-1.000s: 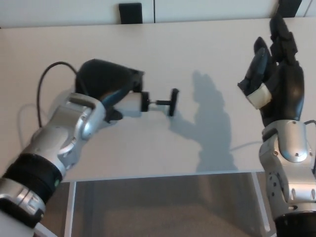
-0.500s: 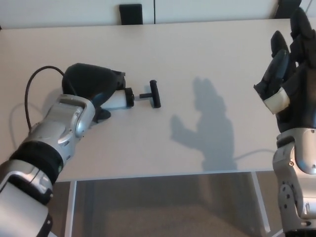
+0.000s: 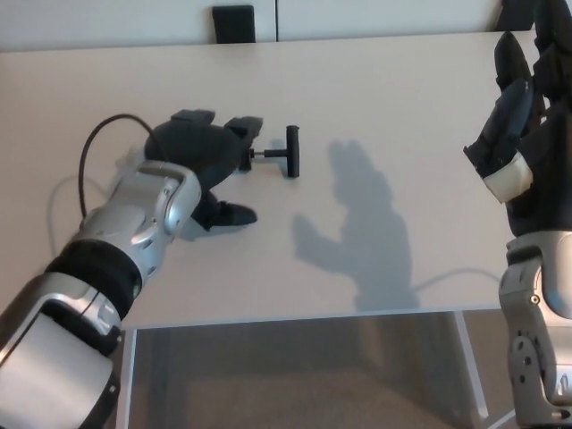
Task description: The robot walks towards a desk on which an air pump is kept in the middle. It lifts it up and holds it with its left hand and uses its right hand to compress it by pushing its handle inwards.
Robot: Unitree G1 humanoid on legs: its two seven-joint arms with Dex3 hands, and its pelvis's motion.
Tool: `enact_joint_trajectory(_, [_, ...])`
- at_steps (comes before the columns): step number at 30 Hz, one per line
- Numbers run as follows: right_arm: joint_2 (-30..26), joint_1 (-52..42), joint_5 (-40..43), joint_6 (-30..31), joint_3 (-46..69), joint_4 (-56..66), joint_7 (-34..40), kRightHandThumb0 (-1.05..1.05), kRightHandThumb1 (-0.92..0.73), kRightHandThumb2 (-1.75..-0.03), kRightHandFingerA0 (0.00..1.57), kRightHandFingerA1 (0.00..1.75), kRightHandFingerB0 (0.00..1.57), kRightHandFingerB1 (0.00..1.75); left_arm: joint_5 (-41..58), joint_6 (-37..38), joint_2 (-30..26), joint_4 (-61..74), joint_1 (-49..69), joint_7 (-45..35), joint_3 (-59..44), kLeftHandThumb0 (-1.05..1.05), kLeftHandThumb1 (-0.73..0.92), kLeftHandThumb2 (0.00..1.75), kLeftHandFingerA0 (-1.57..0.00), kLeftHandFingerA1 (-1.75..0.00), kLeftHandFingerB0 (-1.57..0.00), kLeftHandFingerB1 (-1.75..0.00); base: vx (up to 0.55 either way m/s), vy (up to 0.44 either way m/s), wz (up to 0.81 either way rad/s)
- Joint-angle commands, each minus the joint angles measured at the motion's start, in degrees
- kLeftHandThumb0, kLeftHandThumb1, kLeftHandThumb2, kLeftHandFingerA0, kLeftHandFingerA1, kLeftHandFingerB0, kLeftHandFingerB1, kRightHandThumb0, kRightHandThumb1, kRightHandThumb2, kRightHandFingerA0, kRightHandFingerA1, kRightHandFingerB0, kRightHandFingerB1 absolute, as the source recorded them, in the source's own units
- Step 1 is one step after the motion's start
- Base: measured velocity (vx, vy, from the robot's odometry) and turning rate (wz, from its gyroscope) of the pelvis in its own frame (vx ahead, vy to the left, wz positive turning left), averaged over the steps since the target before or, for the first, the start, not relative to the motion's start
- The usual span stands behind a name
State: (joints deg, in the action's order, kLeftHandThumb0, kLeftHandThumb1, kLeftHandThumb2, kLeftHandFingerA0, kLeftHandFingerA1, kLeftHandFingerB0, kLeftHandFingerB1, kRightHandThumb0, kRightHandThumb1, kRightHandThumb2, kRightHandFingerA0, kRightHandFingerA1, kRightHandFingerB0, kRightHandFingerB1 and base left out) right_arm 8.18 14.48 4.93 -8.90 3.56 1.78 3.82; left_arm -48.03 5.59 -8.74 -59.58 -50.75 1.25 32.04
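Comparing this moment with the one half a second ago, the left hand [image 3: 201, 156] has shifted up and to the right over the worktop [image 3: 384, 98], and the air pump [image 3: 268, 158] has gone with it: the T-handle [image 3: 292, 152] now lies nearer the far edge than it did. The white barrel that showed beside the hand earlier is now hidden under the black fingers [image 3: 243, 126], so only the short rod and the handle stick out to the right. I judge that the hand has been opening around the pump body rather than lifting it, since the handle's shadow sits tight against it and the pump seems to rest on the worktop. The release looks already begun.

The left hand is opening over the pump body, fingers spread across the top and the thumb [image 3: 234, 214] splayed low on the surface; whether it is clear of the pump yet cannot be told from above. A black cable [image 3: 89, 152] loops out behind the wrist.

Far to the right, the right hand [image 3: 527, 143] is raised with its fingers spread apart, holding nothing, well apart from the handle it must press.
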Motion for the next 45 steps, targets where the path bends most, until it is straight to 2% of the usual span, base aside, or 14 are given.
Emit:
enact_joint_trajectory(1, [-1.05,-1.84,0.25,1.85,-0.33,1.92,-0.67,-0.89,-0.77,-1.08,0.04,0.15,0.04,0.1,3.89,0.04,-4.75,16.9,0.27,-13.47,-1.44,-1.04,0.67,1.06,0.0,0.0,0.0,0.0,0.0,0.0,0.0])
enact_joint_trajectory(10, [-1.45,-2.84,0.11,1.34,-0.88,3.26,-1.31,-0.92,-0.78,-1.08,0.06,0.11,0.06,0.1,7.76,0.75,-13.35,41.0,1.72,-18.55,-8.79,-1.05,0.78,1.15,0.0,-0.02,0.0,0.0,0.0,0.0,0.0])
enact_joint_trajectory(13, [-1.96,-4.11,0.29,1.29,-1.07,5.58,-1.95,-0.9,-0.76,-1.08,0.07,0.14,0.07,0.12,11.98,0.6,-18.03,51.87,2.47,-21.17,-15.3,-0.98,0.78,0.64,0.0,0.0,0.0,0.0,0.0,0.0,0.0])
enact_joint_trajectory(17, [-3.42,-8.59,0.32,0.64,-1.92,10.6,-3.96,-0.88,-0.74,-1.07,0.08,0.2,0.07,0.14,17.75,2.72,-22.13,66.51,9.52,-21.23,-23.53,-0.95,0.6,1.02,0.0,-0.02,0.0,-0.07,0.0,0.0,0.0])
enact_joint_trajectory(23, [-8.97,-25.98,2.09,-3.92,-3.52,26.41,-11.04,-0.89,-0.64,-1.08,0.04,0.32,0.0,0.26,30.86,5.81,-22.46,95.62,35.11,-22.33,-39.73,-0.39,0.24,0.89,0.0,-0.51,0.0,-0.51,0.0,0.0,0.0])
enact_joint_trajectory(24, [-9.82,-29.21,3.16,-5.61,-3.27,28.62,-12.3,-0.85,-0.83,-0.67,0.11,0.25,0.08,0.22,34.74,7.08,-21.41,98.37,40.5,-22.19,-41.29,-0.57,0.54,0.57,-0.2,-0.32,-0.19,-0.28,0.0,0.0,0.0])
enact_joint_trajectory(26, [-10.83,-32.91,4.44,-7.6,-2.98,31.23,-13.76,-0.85,-0.83,-0.67,0.11,0.25,0.08,0.22,39.52,8.43,-20.21,101.6,46.8,-22.04,-43.12,-0.57,0.54,0.57,-0.2,-0.32,-0.19,-0.28,0.0,0.0,0.0])
enact_joint_trajectory(27, [-12.29,-37.94,5.65,-10.66,-2.3,33.79,-15.79,-0.91,-0.71,-1.06,0.09,0.23,0.09,0.16,45.1,11.26,-18.85,104.61,55.83,-21.82,-44.73,-0.58,0.53,0.56,-0.31,-0.35,-0.28,-0.3,0.0,0.0,0.0])
enact_joint_trajectory(34, [-14.8,-54.21,9.75,-20.62,-0.07,40.63,-19.87,-0.91,-0.7,-1.07,0.06,0.32,0.11,0.2,65.99,26.72,-19.83,107.63,89.87,-23.64,-44.43,-0.63,0.6,0.59,-0.34,-0.34,-0.35,-0.32,0.0,0.0,0.0])
enact_joint_trajectory(36, [-15.05,-57.56,13.12,-26.59,-0.38,39.52,-21.67,-0.85,-0.73,-1.11,0.0,0.36,0.09,0.21,84.32,24.16,-21.58,104.49,97.49,-39.46,-43.79,-0.85,0.68,1.07,-0.25,-0.48,-0.39,-0.51,0.0,0.0,0.0])
enact_joint_trajectory(39, [-15.42,-59.8,15.08,-30.17,-0.42,38.82,-22.86,-0.85,-0.73,-1.11,0.0,0.36,0.09,0.21,94.08,23.3,-21.88,102.06,101.02,-49.08,-43.36,-0.85,0.68,1.07,-0.25,-0.48,-0.39,-0.51,0.0,0.0,0.0])
enact_joint_trajectory(42, [-16.07,-61.81,16.59,-32.88,-0.5,38.32,-24.14,-0.84,-0.71,-1.1,0.0,0.34,0.1,0.22,99.65,17.89,-18.73,99.33,101.71,-58.06,-45.98,-0.85,0.83,0.66,-0.35,-0.39,-0.38,-0.34,0.0,0.0,0.0])
enact_joint_trajectory(43, [-16.2,-62.85,16.08,-34.79,-1.05,37.32,-24.06,-0.84,-0.68,-1.08,0.02,0.38,0.09,0.24,101.51,15.53,-17.46,97.62,101.64,-62.43,-47.72,-0.9,0.74,1.14,-0.26,-0.5,-0.37,-0.5,0.0,0.0,0.0])
enact_joint_trajectory(45, [-16.42,-65.16,14.78,-37.8,-1.87,35.58,-23.73,-0.85,-0.69,-1.09,0.02,0.37,0.1,0.24,104.42,10.83,-15.86,95.01,101.94,-69.43,-51.09,-0.9,0.73,1.14,-0.26,-0.5,-0.36,-0.49,0.0,0.0,0.0])
